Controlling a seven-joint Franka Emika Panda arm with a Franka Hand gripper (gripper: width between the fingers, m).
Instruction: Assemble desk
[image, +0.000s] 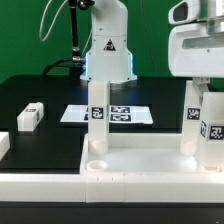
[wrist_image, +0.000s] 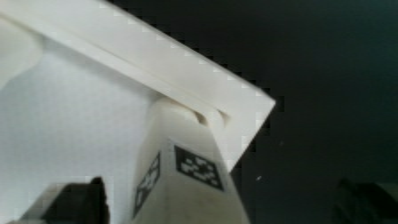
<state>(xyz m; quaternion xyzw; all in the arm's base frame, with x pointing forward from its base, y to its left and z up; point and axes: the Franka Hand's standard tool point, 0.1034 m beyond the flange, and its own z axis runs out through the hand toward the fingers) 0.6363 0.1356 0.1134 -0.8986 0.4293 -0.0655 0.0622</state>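
While a spare leg (image: 30, 117) lies flat on the bench (image: 50, 92) near the marker board (image: 120, 113), other legs (image: 97, 122) stand upright on the tabletop (image: 140, 165), one between the wide-spread end effector (wrist_image: 222, 203).

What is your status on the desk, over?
Tool open, straddling an upright leg. Three legs stand on the tabletop; fourth leg lies loose on the table. Nothing in the way.

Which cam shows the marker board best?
Exterior view: the marker board lies flat on the black table, tags visible, partly crossed by an upright leg. Wrist view shows none of it, only a tagged leg at a corner of the tabletop panel.
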